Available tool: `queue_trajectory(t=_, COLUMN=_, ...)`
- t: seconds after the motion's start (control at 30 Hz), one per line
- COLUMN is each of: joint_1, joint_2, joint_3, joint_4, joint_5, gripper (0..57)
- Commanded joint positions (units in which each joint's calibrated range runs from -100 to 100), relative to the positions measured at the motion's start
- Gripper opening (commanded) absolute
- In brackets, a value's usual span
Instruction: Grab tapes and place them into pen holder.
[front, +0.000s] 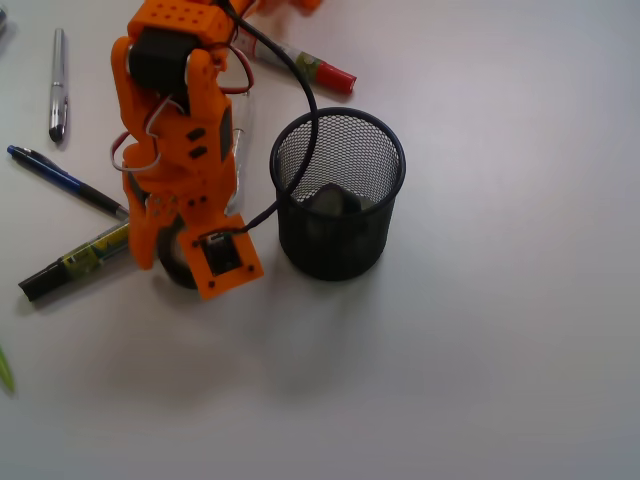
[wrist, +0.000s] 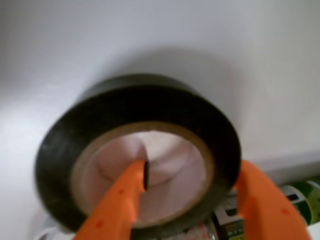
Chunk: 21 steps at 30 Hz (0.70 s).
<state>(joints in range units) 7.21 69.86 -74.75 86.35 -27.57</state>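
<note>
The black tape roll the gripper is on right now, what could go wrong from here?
1. The gripper pinches only the wall of the black tape roll, one finger in the core and one outside, so the roll could pivot or slip when lifted.
2. A marker lies right beside the roll and might get dragged along.
3. The pen holder stands close by, with a cable draped over its rim; a low swing could tip it.

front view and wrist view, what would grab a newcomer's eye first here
In the front view, the bright orange arm dominates the upper left, with the black mesh pen holder just right of it, something dark already inside. In the wrist view, the black tape roll with its tan core fills the frame, and the tool straddles its wall: one finger in the core, the other outside.
</note>
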Motion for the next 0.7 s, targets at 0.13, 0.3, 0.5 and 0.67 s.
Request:
queue_trajectory(t=0.13, joint_1=0.3, joint_2=-0.4, joint_3=-2.2, joint_4=0.0, joint_5=0.0, gripper=0.1)
queue_trajectory(t=0.3, joint_1=0.3, joint_2=-0.8, joint_3=-2.2, joint_4=-1.4, joint_5=1.6, gripper=0.2)
queue_trajectory(t=0.5, joint_1=2.5, joint_2=-4.0, joint_3=-7.7, joint_4=-0.3, joint_5=3.8, gripper=0.2)
queue_trajectory(t=0.67, joint_1=5.6, joint_2=-9.0, joint_3=-16.3, joint_4=1.1, joint_5=6.5, gripper=0.2)
